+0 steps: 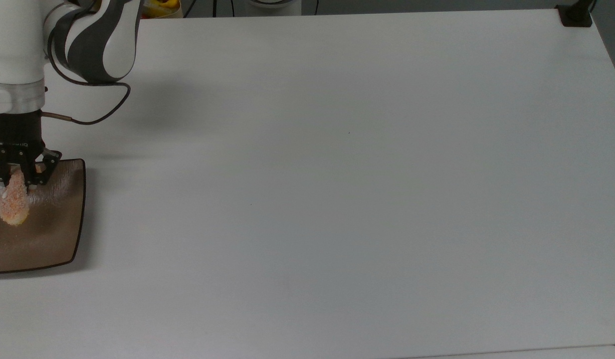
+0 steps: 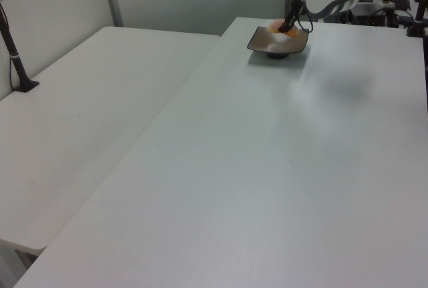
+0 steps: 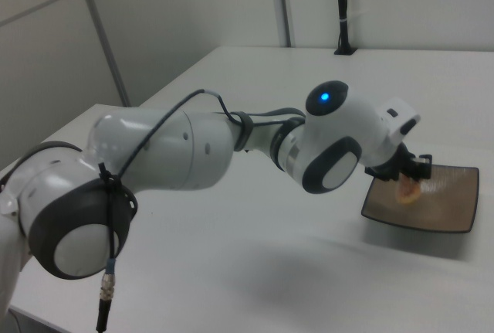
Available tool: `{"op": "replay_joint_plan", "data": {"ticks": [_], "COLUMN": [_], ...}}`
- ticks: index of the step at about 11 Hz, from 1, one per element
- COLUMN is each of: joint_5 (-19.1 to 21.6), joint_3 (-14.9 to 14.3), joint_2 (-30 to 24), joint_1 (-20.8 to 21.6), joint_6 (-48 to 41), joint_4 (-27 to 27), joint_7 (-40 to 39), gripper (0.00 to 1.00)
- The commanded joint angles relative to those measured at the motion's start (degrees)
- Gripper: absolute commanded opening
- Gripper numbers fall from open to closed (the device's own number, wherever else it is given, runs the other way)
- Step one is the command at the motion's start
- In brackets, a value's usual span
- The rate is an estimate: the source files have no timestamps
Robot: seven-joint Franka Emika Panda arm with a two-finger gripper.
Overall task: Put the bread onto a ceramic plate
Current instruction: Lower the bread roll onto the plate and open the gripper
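The bread [image 1: 13,202], an orange-tan speckled bun, hangs end-down over the ceramic plate [image 1: 53,234] at the top view's left edge. My gripper [image 1: 18,179] is shut on the bread's upper end. The glossy brown square plate [image 2: 296,42] sits near the table's far edge in the left view, with the bread [image 2: 276,27] and my gripper [image 2: 288,27] above it. In the right view the bread [image 3: 408,191] is low over the plate [image 3: 448,211], with my gripper [image 3: 409,174] at its top. Whether the bread touches the plate I cannot tell.
The white table [image 1: 337,199] stretches wide to the top view's right of the plate. A black post base [image 1: 575,15] stands at its far right corner. A second white table [image 2: 80,127] adjoins in the left view, with a black post [image 2: 17,61]. My arm [image 3: 193,155] reaches across the right view.
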Motion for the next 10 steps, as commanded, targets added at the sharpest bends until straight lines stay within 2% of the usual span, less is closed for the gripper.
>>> {"op": "replay_joint_plan", "data": {"ticks": [1,3,6,7,8,9,10], "joint_5": [0.88,0.80,0.80,0.88,0.88,0.88,0.88], "joint_3": [0.01,0.01,0.01,0.01,0.01,0.01,0.01], "joint_2": [5.62,7.11,7.56,7.56,7.47,7.47,7.47], "joint_1": [-0.36,-0.27,-0.10,-0.10,-0.10,-0.01,-0.01], "joint_6": [2.40,4.69,5.31,5.31,5.31,5.31,5.31], "joint_4": [4.75,4.66,4.48,4.31,4.22,4.22,4.05], "joint_7": [-2.97,-3.06,-3.06,-3.06,-2.97,-2.97,-2.97], "gripper": [0.00,0.04,0.16,0.31,0.38,0.39,0.50]}}
